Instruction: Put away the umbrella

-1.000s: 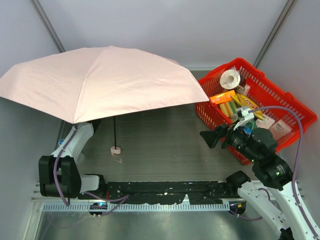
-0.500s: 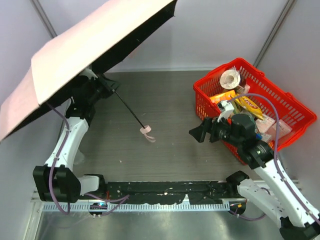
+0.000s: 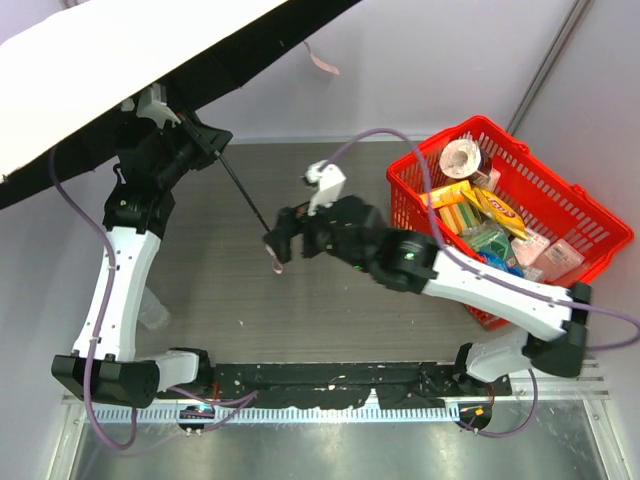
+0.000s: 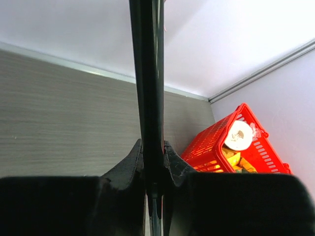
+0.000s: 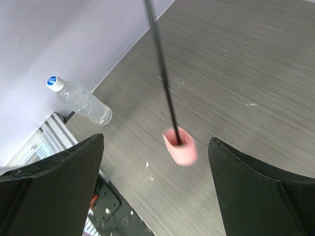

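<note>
The umbrella (image 3: 120, 60) is open and tilted at the top left, its pale pink canopy over a black underside. My left gripper (image 3: 210, 140) is shut on the thin black shaft (image 4: 150, 98) close under the canopy, and the fingers (image 4: 125, 164) press it from both sides. The shaft slants down to the right and ends in the small pink handle (image 5: 179, 146). My right gripper (image 5: 156, 140) is open, with one jaw on each side of the handle and apart from it. In the top view the right gripper (image 3: 277, 238) hangs above mid-table.
A red basket (image 3: 590, 225) full of groceries and a paper roll stands at the right, and it also shows in the left wrist view as the basket (image 4: 211, 147). A clear plastic bottle (image 5: 81, 101) stands by the left wall. Grey walls close the back and sides.
The left arm has raised and tilted the umbrella further up to the left. The right arm has swung left from the basket until its open jaws flank the handle.
</note>
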Action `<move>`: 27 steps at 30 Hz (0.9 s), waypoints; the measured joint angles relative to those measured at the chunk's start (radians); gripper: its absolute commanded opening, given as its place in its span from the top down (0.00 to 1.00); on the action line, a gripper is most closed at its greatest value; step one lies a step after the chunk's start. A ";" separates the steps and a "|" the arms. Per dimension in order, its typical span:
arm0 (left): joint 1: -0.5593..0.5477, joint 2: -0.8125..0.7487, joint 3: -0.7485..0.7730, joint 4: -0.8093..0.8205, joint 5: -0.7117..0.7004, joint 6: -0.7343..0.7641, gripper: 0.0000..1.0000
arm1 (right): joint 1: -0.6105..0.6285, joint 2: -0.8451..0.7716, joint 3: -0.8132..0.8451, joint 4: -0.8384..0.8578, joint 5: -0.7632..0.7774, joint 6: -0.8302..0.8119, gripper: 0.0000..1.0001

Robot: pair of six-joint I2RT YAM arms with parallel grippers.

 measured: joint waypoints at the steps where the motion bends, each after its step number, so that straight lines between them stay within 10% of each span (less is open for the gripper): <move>1: -0.008 -0.002 0.003 -0.010 -0.016 -0.005 1.00 | 0.047 0.066 0.056 0.015 0.066 -0.008 0.09; 8: -0.033 -0.003 0.003 -0.150 -0.097 -0.051 1.00 | 0.143 0.360 0.210 0.085 0.380 -0.094 0.23; 13: -0.039 -0.013 0.003 -0.222 -0.100 -0.072 1.00 | 0.144 0.468 0.227 0.124 0.453 -0.172 0.85; 16: -0.055 -0.019 0.003 -0.227 -0.074 -0.069 0.99 | 0.166 0.489 0.241 0.147 0.401 -0.192 1.00; 21: -0.035 -0.092 -0.055 -0.109 0.016 -0.123 0.33 | 0.158 0.446 0.186 0.261 0.335 -0.164 1.00; 27: -0.055 -0.311 -0.253 0.109 0.148 -0.261 0.18 | 0.119 0.222 -0.120 0.430 0.176 -0.051 1.00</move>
